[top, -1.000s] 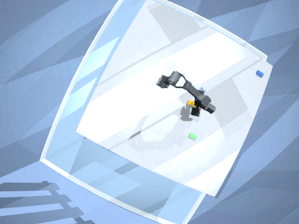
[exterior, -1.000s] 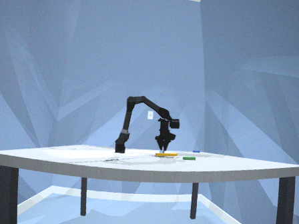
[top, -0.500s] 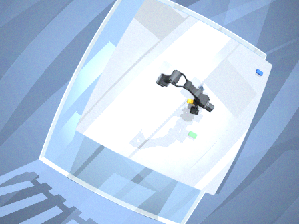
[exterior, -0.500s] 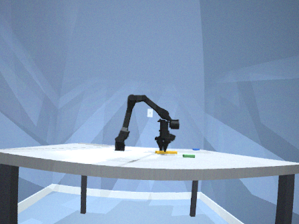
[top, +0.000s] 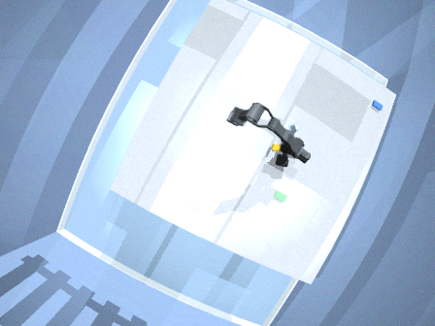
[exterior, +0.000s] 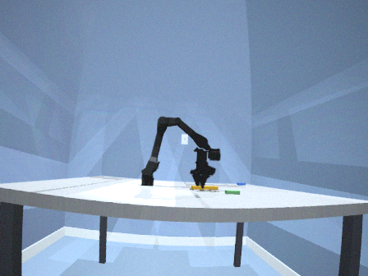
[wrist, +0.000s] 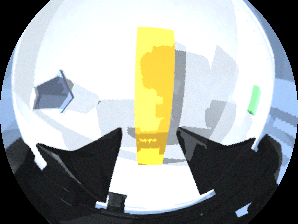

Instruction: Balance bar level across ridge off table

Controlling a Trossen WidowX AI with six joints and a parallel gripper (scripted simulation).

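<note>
The yellow bar [top: 276, 147] [exterior: 211, 188] [wrist: 154, 90] lies flat on the table. In the wrist view it runs away from me, and in the top view the arm covers most of it. My gripper [exterior: 201, 186] [wrist: 149, 131] is open and points down, low over the bar. One finger is on each side of the bar's nearer part, with a gap on both sides. The small blue-grey ridge [top: 293, 127] [wrist: 52, 94] stands on the table to the left of the bar in the wrist view. It is hidden behind the gripper in the exterior view.
A green block [top: 280, 196] [exterior: 232, 192] [wrist: 254, 100] lies on the table to the right of the bar in the wrist view. A blue block [top: 377, 105] [exterior: 241, 184] lies farther off, near the table's edge.
</note>
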